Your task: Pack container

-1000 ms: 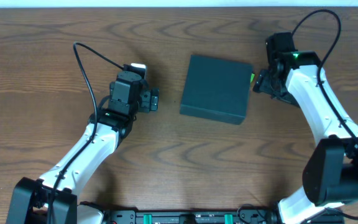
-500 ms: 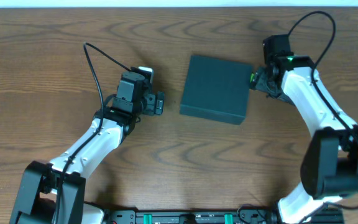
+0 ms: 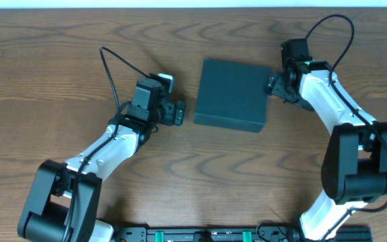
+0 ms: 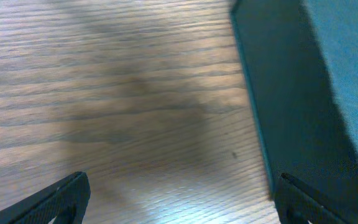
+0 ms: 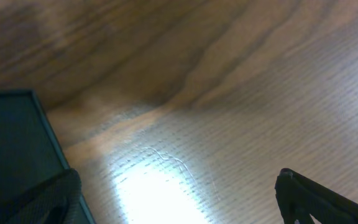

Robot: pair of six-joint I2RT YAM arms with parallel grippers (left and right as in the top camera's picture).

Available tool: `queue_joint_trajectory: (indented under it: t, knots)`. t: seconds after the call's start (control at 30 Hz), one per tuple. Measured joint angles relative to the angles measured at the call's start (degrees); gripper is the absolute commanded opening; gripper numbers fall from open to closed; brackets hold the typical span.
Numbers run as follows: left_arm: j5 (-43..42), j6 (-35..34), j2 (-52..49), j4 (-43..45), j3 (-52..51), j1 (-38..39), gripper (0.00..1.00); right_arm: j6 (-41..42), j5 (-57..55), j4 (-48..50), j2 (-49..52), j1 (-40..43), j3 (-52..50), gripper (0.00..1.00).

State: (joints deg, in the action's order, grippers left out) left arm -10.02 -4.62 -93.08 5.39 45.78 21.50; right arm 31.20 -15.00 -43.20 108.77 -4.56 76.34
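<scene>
While the container (image 3: pixel 232 95) is lying shut and flat mid-surface (image 3: pixel 59 60), no loose items are showing, so packing is looking finished or uncheckable | it is sitting near-square, showing no clear long axis, edges skewing slightly clockwise, hinge side untellable | left claw (image 3: pixel 181 113) is gaping empty beside its left edge | right claw (image 3: pixel 272 84) is gaping empty at its far-right corner

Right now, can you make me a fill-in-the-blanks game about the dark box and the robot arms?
1. The container lies on the table with its lid ___.
2. The container sits ___ the left gripper and the right gripper.
3. In the left wrist view, the left fingers are ___, not shut, and hold nothing.
4. The table top is made of ___.

Missing words: closed; between; open; wood.
</scene>
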Motion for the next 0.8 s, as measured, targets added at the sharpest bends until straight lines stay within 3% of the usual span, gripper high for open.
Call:
queue_joint_trajectory:
  t: [0.43,0.8]
  knots:
    - [-1.14,-2.75,-0.46,0.33,0.0,3.43,0.95,-0.02,0.39,4.24,0.37,-1.84,-0.02,0.99]
    - [1.51,-4.61,1.2,-5.51,-0.02,3.39,0.95,0.09,-2.84,4.39,0.37,-6.05,0.35,0.99]
